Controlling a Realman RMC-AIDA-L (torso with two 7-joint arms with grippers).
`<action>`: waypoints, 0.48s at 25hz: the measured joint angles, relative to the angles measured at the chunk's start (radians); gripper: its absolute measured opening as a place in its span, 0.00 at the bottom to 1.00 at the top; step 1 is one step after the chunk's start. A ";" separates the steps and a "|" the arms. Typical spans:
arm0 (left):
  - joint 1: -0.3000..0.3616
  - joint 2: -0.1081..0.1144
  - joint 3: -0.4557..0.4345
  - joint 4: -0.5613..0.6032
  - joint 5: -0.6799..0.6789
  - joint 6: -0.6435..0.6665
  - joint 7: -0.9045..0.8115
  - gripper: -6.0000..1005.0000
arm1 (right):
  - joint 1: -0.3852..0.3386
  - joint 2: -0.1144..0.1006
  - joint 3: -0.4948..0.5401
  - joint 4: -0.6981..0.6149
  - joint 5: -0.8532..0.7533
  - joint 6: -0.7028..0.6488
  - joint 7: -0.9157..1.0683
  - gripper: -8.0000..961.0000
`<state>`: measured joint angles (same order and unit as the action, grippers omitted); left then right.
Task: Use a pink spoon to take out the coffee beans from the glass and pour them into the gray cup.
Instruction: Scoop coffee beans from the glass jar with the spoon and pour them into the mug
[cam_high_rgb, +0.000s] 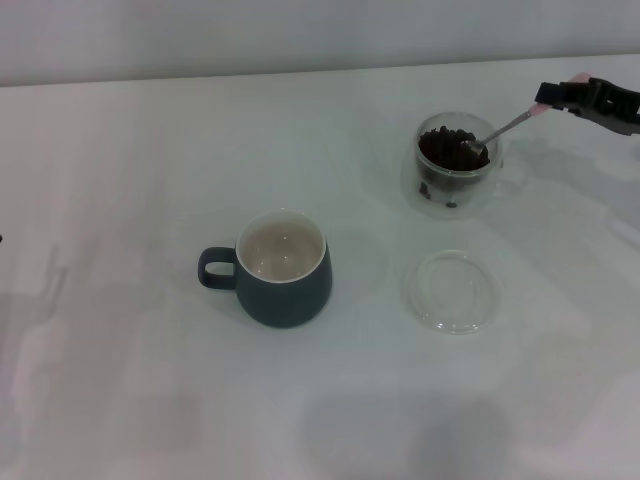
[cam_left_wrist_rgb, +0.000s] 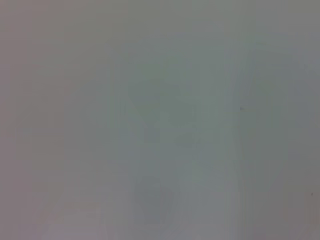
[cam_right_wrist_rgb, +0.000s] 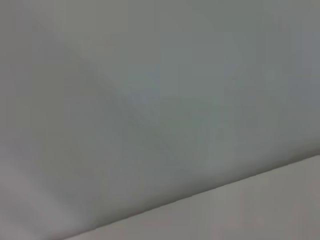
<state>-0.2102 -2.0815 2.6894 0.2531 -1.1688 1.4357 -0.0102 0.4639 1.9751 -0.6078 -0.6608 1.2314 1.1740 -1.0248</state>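
The right end effector (cam_high_rgb: 560, 95) is reaching in from the right edge of the head view, above the far right part of the counter (cam_high_rgb: 120, 150). It is pinching the pale handle end of the pink spoon (cam_high_rgb: 500, 128). The spoon is slanting down and to the left from that grip, and its metal bowl is resting on or just in the top of the coffee beans (cam_high_rgb: 450, 150).

The beans are lying as a dark heap filling the upper part of the glass (cam_high_rgb: 452, 168), which is standing upright on the far right side of the counter. A flat clear glass dish (cam_high_rgb: 453, 291) is lying on the counter nearer the robot than the glass and apart from it.

The gray cup (cam_high_rgb: 283, 268) is standing upright near the middle of the counter, well apart from the glass, with its loop handle pointing to the left. Its cream inside is showing no beans.

The left end effector is not appearing in any view. Both wrist views are showing only plain pale surface.
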 joint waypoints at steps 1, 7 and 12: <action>0.000 0.000 0.001 0.000 0.000 0.000 0.001 0.80 | 0.001 0.000 0.001 0.001 0.000 -0.001 0.015 0.22; 0.000 0.000 0.003 0.000 0.002 0.004 0.002 0.80 | 0.002 -0.008 0.007 0.013 0.001 -0.011 0.119 0.22; -0.001 0.000 0.001 -0.010 0.002 0.006 0.001 0.80 | 0.003 -0.013 0.000 0.024 0.001 -0.009 0.154 0.23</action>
<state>-0.2107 -2.0816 2.6900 0.2429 -1.1672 1.4414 -0.0087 0.4674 1.9618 -0.6079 -0.6371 1.2326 1.1648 -0.8706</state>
